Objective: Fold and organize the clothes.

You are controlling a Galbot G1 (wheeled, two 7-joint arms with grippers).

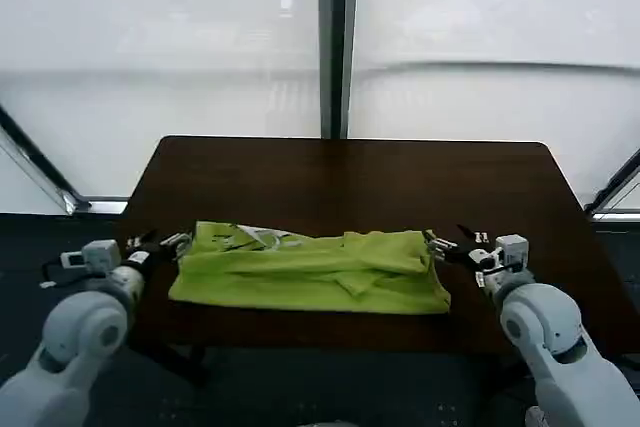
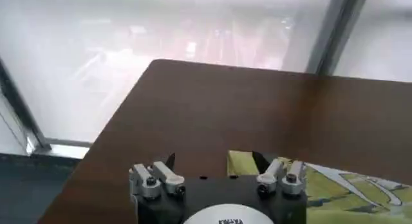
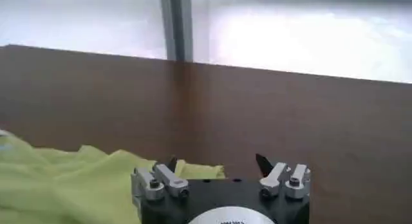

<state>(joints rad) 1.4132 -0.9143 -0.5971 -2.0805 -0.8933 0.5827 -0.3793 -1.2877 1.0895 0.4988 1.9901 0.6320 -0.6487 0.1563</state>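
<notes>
The lime-green T-shirt (image 1: 310,269) lies folded into a long band across the near part of the dark counter (image 1: 350,177); the left claw (image 1: 160,244) sits spread wide at its left end; the right claw (image 1: 448,245), likewise wide, at its right end.

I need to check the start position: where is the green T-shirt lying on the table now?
In the head view the green T-shirt lies bunched on the near half of the dark table, between the left gripper and the right gripper.
</notes>
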